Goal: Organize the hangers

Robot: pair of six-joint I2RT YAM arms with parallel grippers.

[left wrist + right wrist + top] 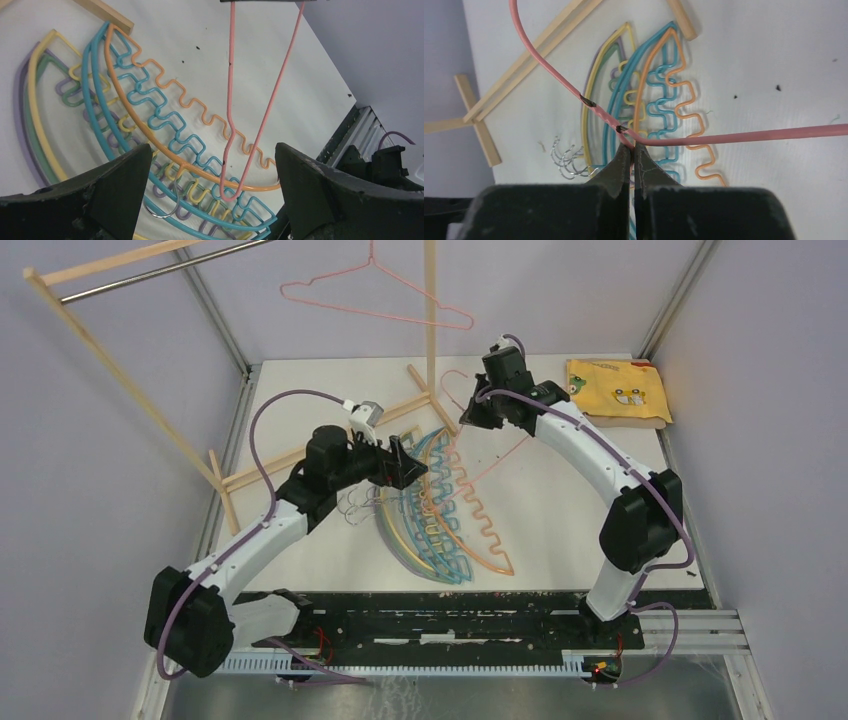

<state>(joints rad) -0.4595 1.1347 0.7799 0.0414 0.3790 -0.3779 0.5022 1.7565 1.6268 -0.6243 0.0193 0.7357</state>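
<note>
A pile of pastel hangers [440, 520] (orange, teal, blue, yellow, green, purple) lies fanned on the white table, their metal hooks [358, 505] to the left. One pink hanger [370, 295] hangs from the rack above. My right gripper [470, 415] is shut on a second pink hanger [749, 135] at its bend and holds it above the pile [644, 100]. My left gripper [405, 462] is open and empty over the pile. In the left wrist view the gripper [212, 170] has the held pink hanger's narrow end [231, 75] dangling between its fingers, touching neither.
The light wooden rack has a slanted frame [130, 380], a metal rod [160, 270], an upright post [432, 320] and base bars [300, 450] on the table behind the pile. A folded yellow cloth [618, 390] lies at the back right.
</note>
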